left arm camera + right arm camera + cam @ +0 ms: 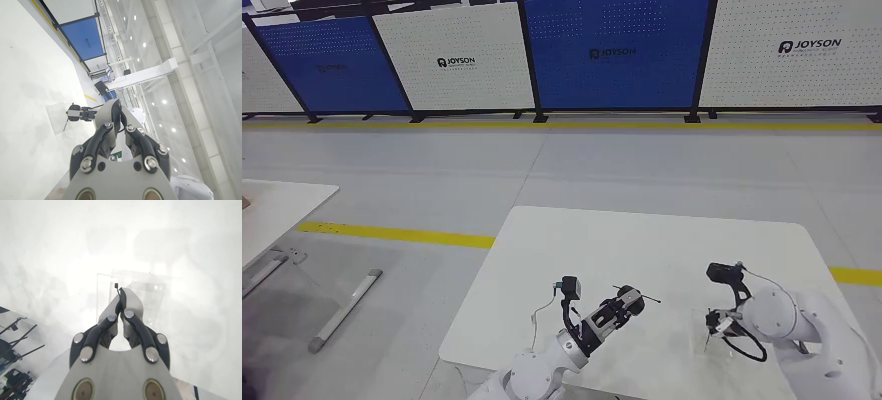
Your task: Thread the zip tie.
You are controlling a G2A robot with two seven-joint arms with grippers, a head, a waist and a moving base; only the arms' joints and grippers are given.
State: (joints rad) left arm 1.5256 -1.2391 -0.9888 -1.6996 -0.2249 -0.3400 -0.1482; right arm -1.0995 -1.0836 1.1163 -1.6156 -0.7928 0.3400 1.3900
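The right gripper [121,295], fingers pinched on a black zip tie [116,285], hangs above the clear box [102,291]; the left gripper [119,109], well apart from the box, clamps a second zip tie [652,298].

The left arm [537,378] and right arm [782,318] are white and round. A black cable [747,348] loops at the right arm's 7 o'clock. The left gripper [119,111] and right gripper [121,298] have grey fingers [133,303], black pads [123,298] and shiny round screws [152,353].

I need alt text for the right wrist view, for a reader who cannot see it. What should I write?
The right gripper is shut on a thin black zip tie, whose small head sticks out past the gripper's tip. Behind it, a clear plastic box stands on the white table.
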